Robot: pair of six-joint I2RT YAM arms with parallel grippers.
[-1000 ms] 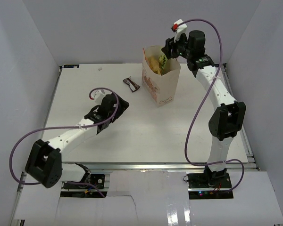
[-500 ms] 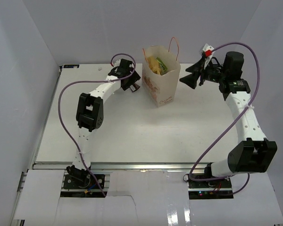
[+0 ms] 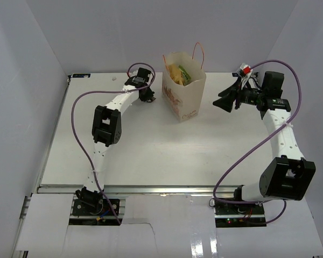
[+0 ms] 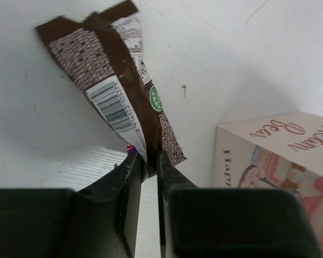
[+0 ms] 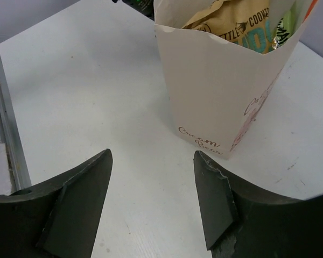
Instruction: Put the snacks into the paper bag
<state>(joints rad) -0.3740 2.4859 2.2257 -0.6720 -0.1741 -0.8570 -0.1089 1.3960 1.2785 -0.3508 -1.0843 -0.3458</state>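
Note:
The cream paper bag (image 3: 184, 95) stands upright at the back middle of the table. Inside it, a tan-yellow chip bag (image 3: 175, 74) and a green packet (image 3: 185, 72) show among the snacks. A dark brown wrapper (image 4: 114, 80) lies on the table just left of the paper bag (image 4: 280, 156). My left gripper (image 4: 149, 157) is shut on the wrapper's near edge, pinching it between both fingers; from above, the left gripper (image 3: 149, 97) covers most of it. My right gripper (image 3: 222, 100) hovers open to the right of the bag. The right gripper (image 5: 152, 156) faces the paper bag (image 5: 215, 91) with nothing between its fingers.
White walls close in the table on the left, back and right. A metal rail (image 5: 1, 113) runs along the table's edge in the right wrist view. Purple cables (image 3: 75, 129) loop off both arms.
My left arm swung from the table's middle to the back and shut its fingers on the brown wrapper. My right gripper drew away from above the bag, to the right and lower.

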